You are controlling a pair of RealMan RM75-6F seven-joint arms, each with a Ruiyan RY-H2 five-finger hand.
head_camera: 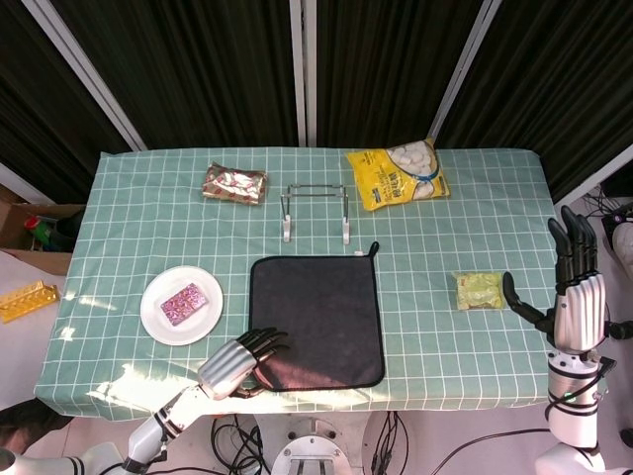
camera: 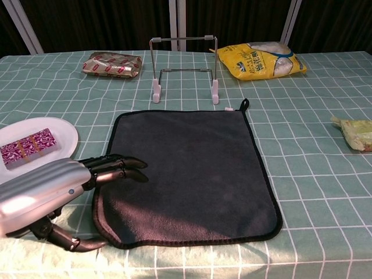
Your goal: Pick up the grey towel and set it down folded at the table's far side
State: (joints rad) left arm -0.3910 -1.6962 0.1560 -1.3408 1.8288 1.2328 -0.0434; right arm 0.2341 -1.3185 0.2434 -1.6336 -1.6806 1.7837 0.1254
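Note:
The grey towel (head_camera: 317, 320) (camera: 186, 172) lies flat and unfolded on the green checked table, near its front edge. My left hand (head_camera: 237, 364) (camera: 55, 195) is at the towel's near left corner, fingers stretched over the left edge and thumb below the front hem; whether it grips the cloth does not show. My right hand (head_camera: 574, 287) is raised off the table's right edge, fingers spread and pointing up, holding nothing. It does not appear in the chest view.
A wire rack (head_camera: 316, 211) (camera: 183, 68) stands just beyond the towel. A yellow snack bag (head_camera: 398, 174) (camera: 260, 61) and a foil packet (head_camera: 235, 183) (camera: 112, 64) lie at the far side. A white plate (head_camera: 156, 319) (camera: 58, 129) with a pink bar is left; a green packet (head_camera: 476, 290) (camera: 355, 133) right.

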